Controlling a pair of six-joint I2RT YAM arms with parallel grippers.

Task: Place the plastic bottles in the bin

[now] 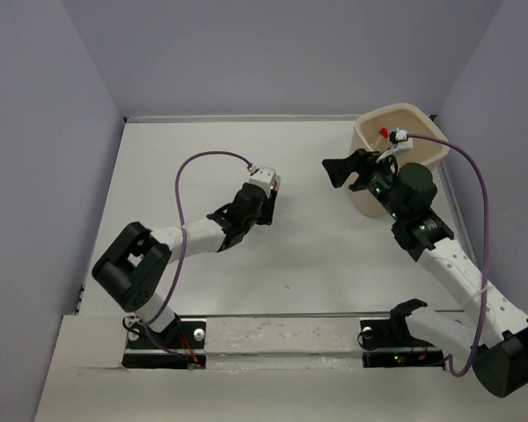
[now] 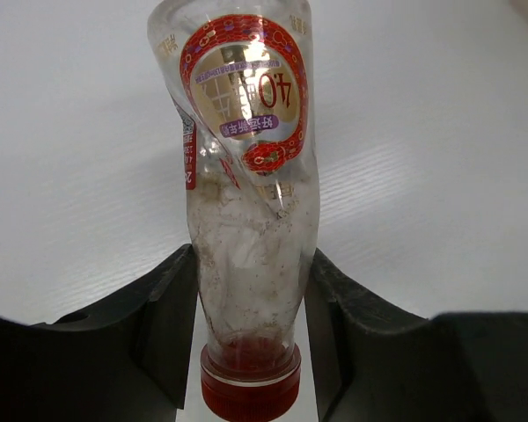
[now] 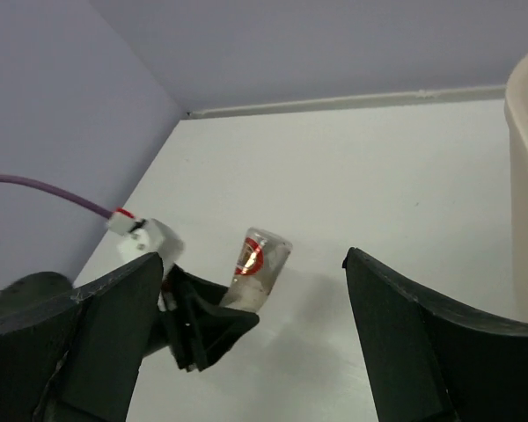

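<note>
**Left pincer** (image 2: 251, 281): closed on the plastic bottle (image 2: 246, 149). One black finger presses each side of the clear body, just above the red cap (image 2: 251, 387). The grip probably sits there because the body is narrower and stiffer near the neck. The labelled part farther up looks dented and would likely give under a squeeze.

**Plastic bottle, location:** mid-table, well left of the bin (image 1: 396, 109). In the right wrist view its base tilts upward. No part touches the table (image 1: 246, 272).

**Right pincer** (image 1: 332, 173): jaws wide apart and holding nothing. It hangs just beside the bin's left wall, probably moving in to take the bottle from the left pincer.

**Bin:** upright at the far right corner, mouth open upward. What it contains cannot be made out.

**Status (judged):** grasp made, lift under way. What remains is a handover to the right pincer, then a carry to above the rim.
</note>
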